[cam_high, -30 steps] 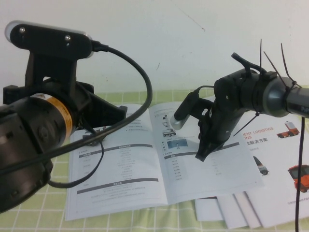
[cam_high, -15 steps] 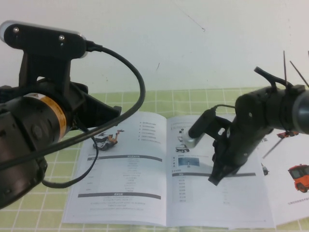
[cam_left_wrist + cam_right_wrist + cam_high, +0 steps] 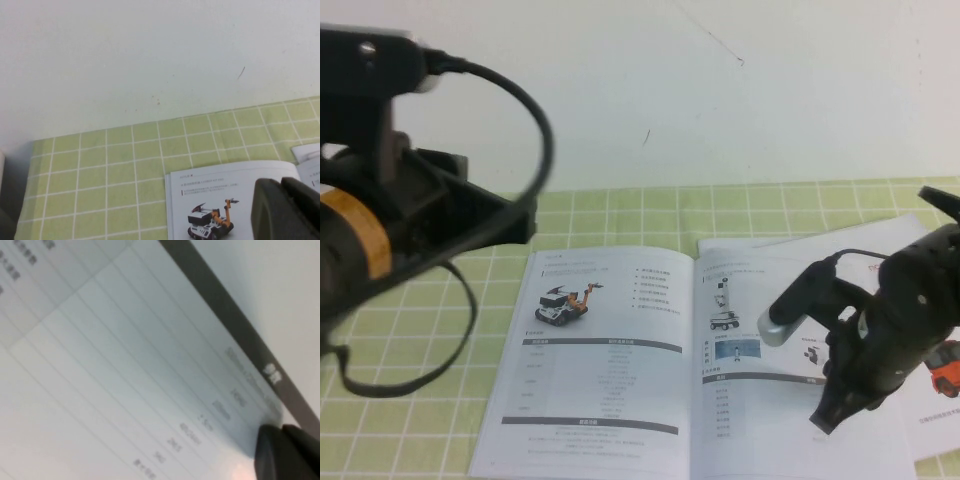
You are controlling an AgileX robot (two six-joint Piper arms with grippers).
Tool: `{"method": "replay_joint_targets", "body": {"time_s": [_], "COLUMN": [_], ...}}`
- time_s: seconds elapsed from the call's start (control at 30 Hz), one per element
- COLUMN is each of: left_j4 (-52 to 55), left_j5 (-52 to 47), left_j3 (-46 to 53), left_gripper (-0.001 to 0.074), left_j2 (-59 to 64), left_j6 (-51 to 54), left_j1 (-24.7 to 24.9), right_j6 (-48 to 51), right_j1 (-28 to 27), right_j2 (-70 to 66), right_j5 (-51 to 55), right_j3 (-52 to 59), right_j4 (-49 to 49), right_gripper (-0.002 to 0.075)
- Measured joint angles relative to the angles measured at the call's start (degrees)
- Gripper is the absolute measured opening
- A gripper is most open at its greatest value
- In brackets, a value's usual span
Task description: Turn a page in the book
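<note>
The book [image 3: 695,370] is lying open and flat on the bench [image 3: 440,330], which is wearing a green checked cloth. The right end effector [image 3: 828,415] is hanging low over the page [image 3: 780,390], the right-hand leaf with the black rover picture and the grey bars. Its fingers are squeezed narrow and are holding nothing. In the right wrist view the dark tip [image 3: 287,455] is sitting very close to the paper, and I cannot tell if it is touching.

The left end effector [image 3: 285,210] is staying up high to the left of the book, well away from the little rover with the orange arm. Its fingers look pressed together and empty.

Things could go wrong from here. The page is thin, smooth and shiny, so the tip may slide over it and lift nothing. If it pushes too hard, the whole book may slip on the soft cloth. It may also pinch two leaves at once, or crease the paper. The loose white sheets [image 3: 880,250] are lying just beside the book and may get dragged along.
</note>
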State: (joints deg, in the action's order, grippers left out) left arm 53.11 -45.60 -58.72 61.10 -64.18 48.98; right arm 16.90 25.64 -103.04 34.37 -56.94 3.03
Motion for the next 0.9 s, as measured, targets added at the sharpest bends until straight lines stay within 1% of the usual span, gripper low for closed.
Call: {"method": "replay_joint_targets", "body": {"time_s": [0.2,0.33,0.47,0.57,0.7,0.83,0.9], "left_j4": [-0.26,-0.26,-0.26,-0.26,-1.31,-2.45,-3.81], "left_j5": [-1.16,-1.22,-1.22,-1.22,-1.36,-2.64,-4.35], "left_j3": [0.0,0.64,5.35,10.41,16.7,21.34,23.33], "left_gripper": [-0.0003,-0.0003,-0.0003,-0.0003,-0.0003,-0.0003,-0.0003], "left_j2": [-2.98,-5.04,-9.21,-14.97,-23.63,-32.19,-35.74], "left_j6": [2.15,4.46,4.62,3.32,3.07,4.03,5.27], "left_j1": [0.0,0.0,0.0,0.0,0.0,0.0,0.0], "right_j6": [-2.21,-2.45,-1.98,-1.16,1.94,9.36,15.19], "right_j1": [0.0,-0.08,-0.08,-0.08,-0.08,-0.08,-0.08], "right_j2": [8.55,17.42,29.53,38.93,48.6,56.62,59.87], "right_j5": [-0.87,-3.76,-7.72,-9.22,-9.31,-9.07,-8.81], "right_j3": [2.82,5.57,9.79,13.38,17.17,20.4,21.34], "right_j4": [0.21,-3.03,-7.37,-10.0,-14.87,-22.57,-27.47], "right_gripper": [-0.0001,-0.0001,-0.0001,-0.0001,-0.0001,-0.0001,-0.0001]}}
